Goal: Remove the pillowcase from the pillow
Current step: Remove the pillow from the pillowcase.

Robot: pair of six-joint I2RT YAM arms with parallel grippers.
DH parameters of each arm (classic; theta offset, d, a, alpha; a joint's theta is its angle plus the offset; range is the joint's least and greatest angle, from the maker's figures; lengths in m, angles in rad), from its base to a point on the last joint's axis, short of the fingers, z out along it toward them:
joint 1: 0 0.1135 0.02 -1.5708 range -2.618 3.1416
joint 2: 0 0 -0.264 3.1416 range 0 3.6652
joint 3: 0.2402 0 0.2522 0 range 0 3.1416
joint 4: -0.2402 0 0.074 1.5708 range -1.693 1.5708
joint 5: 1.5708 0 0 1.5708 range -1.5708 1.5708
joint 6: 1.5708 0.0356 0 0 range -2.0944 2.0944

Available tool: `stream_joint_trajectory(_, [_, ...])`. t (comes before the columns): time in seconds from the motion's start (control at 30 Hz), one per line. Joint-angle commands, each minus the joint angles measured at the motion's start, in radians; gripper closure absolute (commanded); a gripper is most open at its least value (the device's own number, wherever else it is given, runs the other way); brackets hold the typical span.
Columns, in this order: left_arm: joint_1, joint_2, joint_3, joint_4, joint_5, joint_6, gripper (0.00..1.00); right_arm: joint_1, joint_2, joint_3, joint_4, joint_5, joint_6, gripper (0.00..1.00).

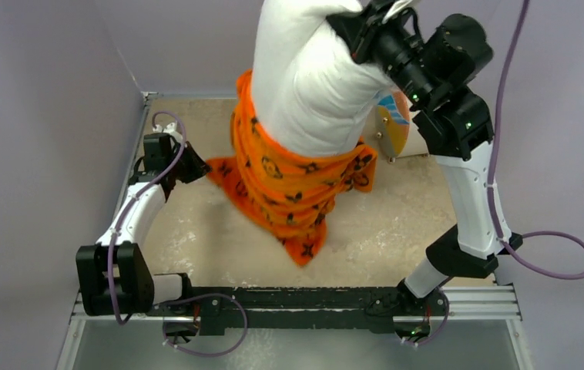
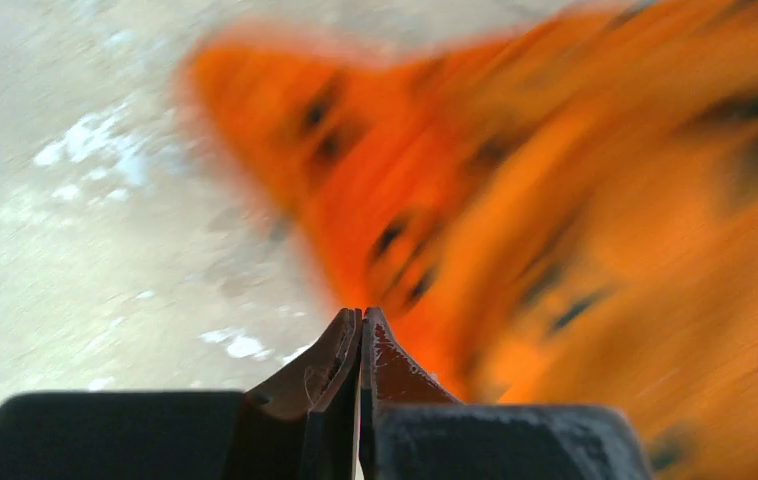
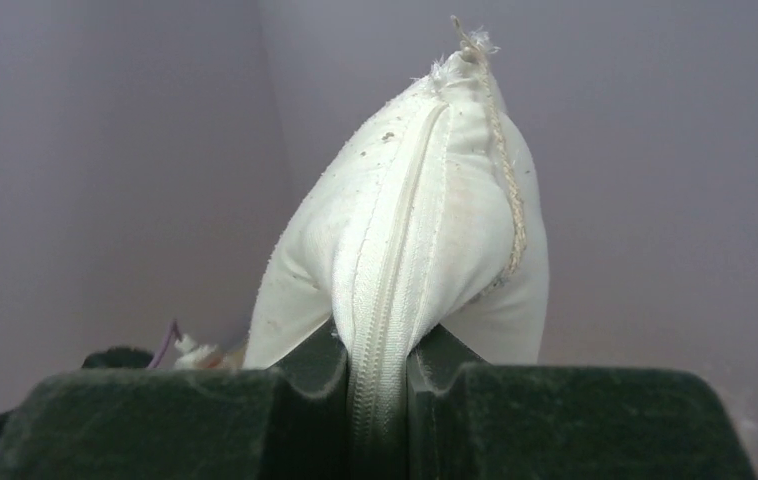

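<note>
The right hand (image 3: 375,348) clamps the pillow (image 1: 304,77) by its zipper (above the desk (image 1: 408,223)); the pillowcase (image 1: 297,189) wraps its lower end, left hand (image 2: 362,320) pressed together beside it.

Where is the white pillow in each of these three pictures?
Top external: upper centre, the pillow held up, its lower end in the pillowcase.
Left wrist: not in it, only blurred pillowcase.
Right wrist: centre, its zipper seam pinched.
Shared landmark: the right gripper clamping it.
</note>
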Motion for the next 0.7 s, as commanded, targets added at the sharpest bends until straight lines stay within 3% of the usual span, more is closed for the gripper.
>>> stream_joint_trajectory(0.0, [-0.01,0.053,0.057,-0.141,-0.245,0.055,1.0,-0.02,-0.112,0.173,0.559,0.183,-0.164,1.0])
stream_joint_trajectory(0.1, [-0.017,0.054,0.066,-0.121,-0.117,0.064,1.0,-0.019,-0.155,0.118,0.564,0.19,-0.17,1.0])
stream_joint_trajectory(0.13, [-0.032,0.031,0.06,-0.085,-0.065,0.049,0.95,-0.02,-0.162,0.097,0.545,0.186,-0.165,1.0])
stream_joint_trajectory(0.27, [-0.181,-0.151,-0.039,0.243,0.035,-0.121,0.49,-0.02,-0.17,0.015,0.462,0.147,-0.13,1.0])
stream_joint_trajectory(0.33, [-0.264,-0.23,-0.122,0.527,0.026,-0.272,0.37,-0.02,-0.159,-0.007,0.416,0.109,-0.104,1.0])
stream_joint_trajectory(0.43, [-0.371,-0.262,-0.145,0.789,-0.096,-0.361,0.31,-0.019,-0.134,-0.025,0.365,0.058,-0.064,1.0])
stream_joint_trajectory(0.67, [-0.455,-0.049,0.061,0.95,-0.141,-0.435,0.26,-0.02,-0.12,-0.089,0.345,-0.013,-0.013,1.0])
